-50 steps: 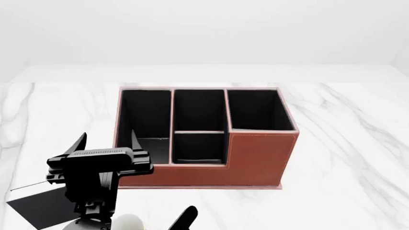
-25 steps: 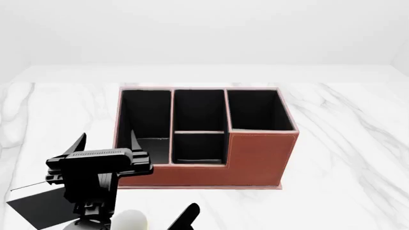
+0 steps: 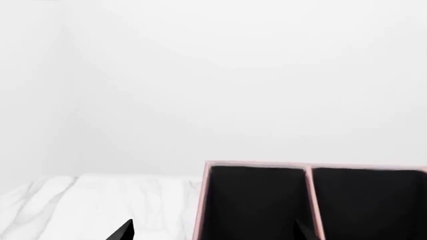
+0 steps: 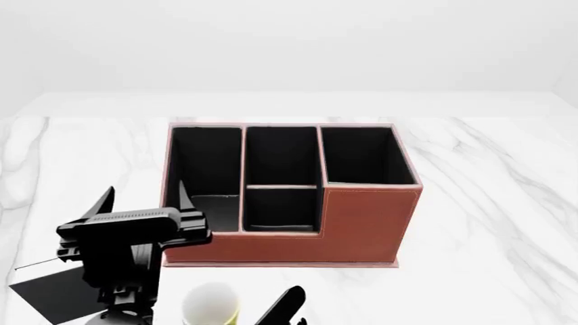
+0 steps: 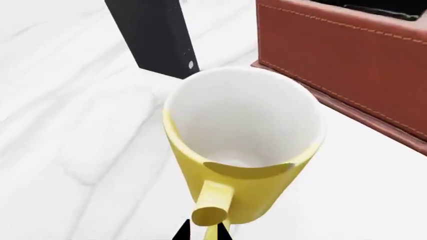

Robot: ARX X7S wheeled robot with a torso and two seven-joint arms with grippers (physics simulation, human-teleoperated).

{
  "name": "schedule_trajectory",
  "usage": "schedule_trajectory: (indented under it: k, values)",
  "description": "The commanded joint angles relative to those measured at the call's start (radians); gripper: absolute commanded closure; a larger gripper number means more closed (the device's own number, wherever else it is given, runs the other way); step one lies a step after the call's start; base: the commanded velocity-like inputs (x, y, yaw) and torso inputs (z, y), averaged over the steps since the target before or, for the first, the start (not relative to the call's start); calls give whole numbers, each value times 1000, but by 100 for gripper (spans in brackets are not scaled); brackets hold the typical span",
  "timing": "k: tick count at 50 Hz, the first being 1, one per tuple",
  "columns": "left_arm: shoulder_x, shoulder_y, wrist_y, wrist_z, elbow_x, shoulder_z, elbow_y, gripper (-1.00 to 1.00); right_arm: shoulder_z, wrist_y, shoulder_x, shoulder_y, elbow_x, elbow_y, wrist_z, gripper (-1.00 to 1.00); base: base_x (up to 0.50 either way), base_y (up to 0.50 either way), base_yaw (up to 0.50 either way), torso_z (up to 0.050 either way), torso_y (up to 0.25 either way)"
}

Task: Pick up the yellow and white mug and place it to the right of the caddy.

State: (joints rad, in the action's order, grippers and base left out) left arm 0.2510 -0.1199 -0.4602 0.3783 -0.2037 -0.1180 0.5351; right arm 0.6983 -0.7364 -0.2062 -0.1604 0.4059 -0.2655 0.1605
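Note:
The yellow and white mug (image 4: 211,304) sits at the bottom edge of the head view, in front of the caddy's left half. In the right wrist view the mug (image 5: 240,135) is upright, white inside, with its yellow handle (image 5: 212,206) pointing at the camera. My right gripper (image 5: 202,234) is shut on that handle; one of its fingers (image 4: 283,307) shows just right of the mug. The reddish-brown caddy (image 4: 361,223) stands mid-table and also shows in the right wrist view (image 5: 347,60). My left gripper (image 4: 143,200) is open and empty at the caddy's front left corner.
A flat black book (image 4: 50,291) lies on the white marble table (image 4: 488,203) at the front left. The left wrist view shows the caddy's pink-edged rim (image 3: 257,164) and a white wall.
The mug and my right gripper have moved to the right and further into the head view. My left gripper has shifted slightly left and up.

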Motion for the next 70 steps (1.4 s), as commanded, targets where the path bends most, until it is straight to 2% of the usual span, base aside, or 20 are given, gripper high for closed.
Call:
schedule_trajectory:
  k: [1, 15, 33, 48, 70]
  values:
    - [2, 0, 3, 9, -9, 7, 8, -100, -12, -24, -32, 24, -6, -92, -53, 100, 0, 0, 0, 0, 0]
    - [1, 0, 9, 25, -22, 25, 20, -100, -77, -35, -78, 53, -17, -139, -132, 100, 0, 0, 0, 0, 0]
    - [7, 2, 13, 34, -29, 24, 25, -100, -269, -30, -135, 87, 43, -181, -203, 100, 0, 0, 0, 0, 0]
    - [13, 5, 9, 41, -34, 18, 33, -100, -375, -13, -177, 152, 76, -214, -244, 100, 0, 0, 0, 0, 0]
    - [21, 2, 0, 54, -41, 12, 43, -100, -631, -63, -244, 252, 173, -316, -361, 100, 0, 0, 0, 0, 0]
